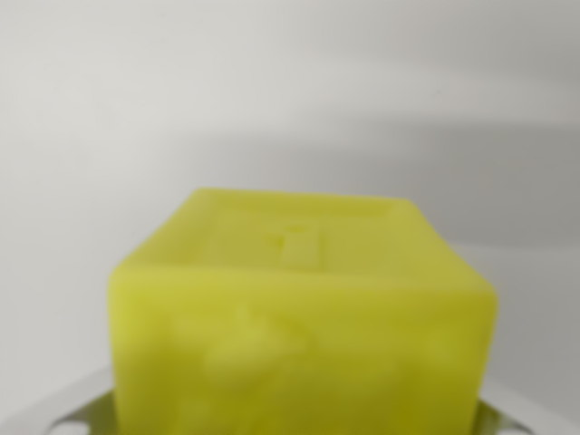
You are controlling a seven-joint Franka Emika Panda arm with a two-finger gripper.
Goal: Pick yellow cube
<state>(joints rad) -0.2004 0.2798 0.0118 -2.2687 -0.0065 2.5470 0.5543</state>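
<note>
The yellow cube (304, 308) fills the lower middle of the wrist view, very close to the camera and blurred. Its top face carries a faint raised mark. My gripper (299, 426) sits at the bottom edge, mostly hidden behind the cube. Only pale grey finger parts show, one at the bottom left (77, 408) and one at the bottom right (526, 412), each pressed against a side of the cube. The jaws look shut on the cube.
Behind the cube lies a plain white surface (272, 91) crossed by soft grey shadow bands (435, 172) on the wrist view's right. Nothing else shows.
</note>
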